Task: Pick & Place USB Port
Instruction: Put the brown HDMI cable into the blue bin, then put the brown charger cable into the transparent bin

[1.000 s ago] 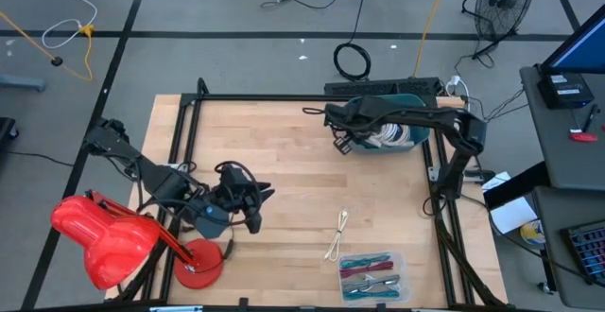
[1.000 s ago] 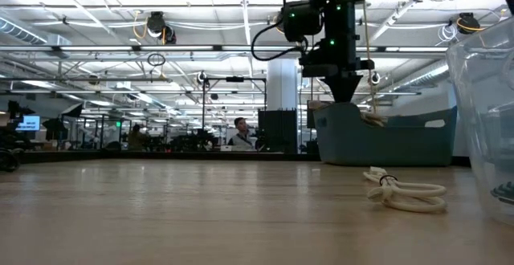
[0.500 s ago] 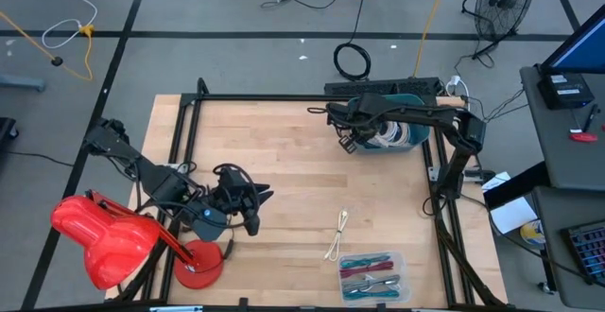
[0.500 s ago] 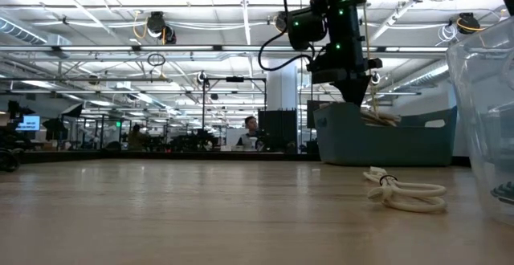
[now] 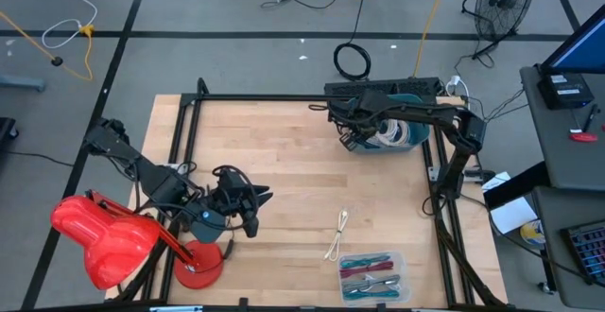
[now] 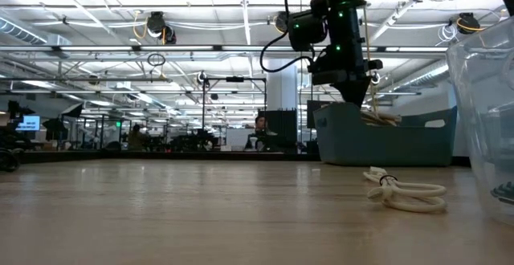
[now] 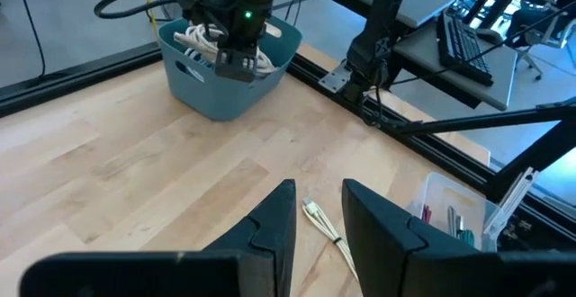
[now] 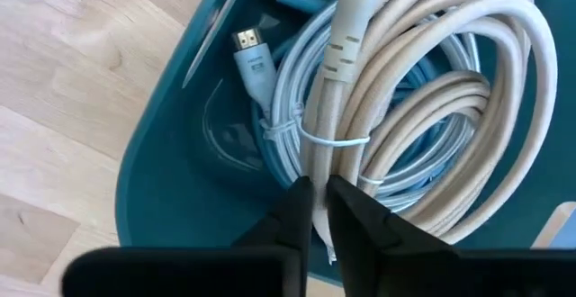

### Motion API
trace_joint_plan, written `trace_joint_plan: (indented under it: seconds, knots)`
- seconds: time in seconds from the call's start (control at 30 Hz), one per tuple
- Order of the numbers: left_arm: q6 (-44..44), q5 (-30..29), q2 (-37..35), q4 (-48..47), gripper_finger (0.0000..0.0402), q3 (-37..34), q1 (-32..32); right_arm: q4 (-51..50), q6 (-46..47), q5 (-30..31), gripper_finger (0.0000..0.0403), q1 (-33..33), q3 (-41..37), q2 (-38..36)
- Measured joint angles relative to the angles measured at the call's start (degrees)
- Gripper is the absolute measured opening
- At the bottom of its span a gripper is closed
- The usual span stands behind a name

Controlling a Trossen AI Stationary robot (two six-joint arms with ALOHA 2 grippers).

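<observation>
My arms [image 5: 416, 115] are matte black, looped with black cables; green lights glow above my right pincer [image 6: 353, 96].

Right tool [image 8: 313, 209] hangs raised at the far right, its tips a sliver apart, while left tool [image 7: 315, 216] waits parted, near-left.

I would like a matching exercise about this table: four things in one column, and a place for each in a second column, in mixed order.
Things:
1. teal bin
2. loose white cable
3. clear tray of coloured cables
4. left gripper

Places:
A. lying on the bare wood, in front of the left gripper
B. at the table's near edge, right of centre
C. at the table's far right, under the right gripper
D. over the table's near left part

Pairs: 1-C, 2-A, 3-B, 4-D
</observation>
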Motion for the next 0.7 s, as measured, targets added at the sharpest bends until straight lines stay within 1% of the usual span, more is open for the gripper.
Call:
trace_joint_plan:
  seconds: [0.43, 0.57, 0.7]
  knots:
    - [-0.02, -0.15, 0.00, 0.02, 0.0097, 0.00, 0.00, -0.10, 0.23, 0.11, 0.0153, 0.03, 0.00, 0.00]
    - [-0.02, -0.12, 0.00, 0.02, 0.0097, 0.00, 0.00, 0.17, 0.29, 0.05, 0.0179, 0.12, 0.00, -0.17]
    - [0.06, -0.08, 0.00, 0.02, 0.0097, 0.00, 0.00, 0.94, 0.26, 0.00, 0.0190, 0.12, 0.00, -1.78]
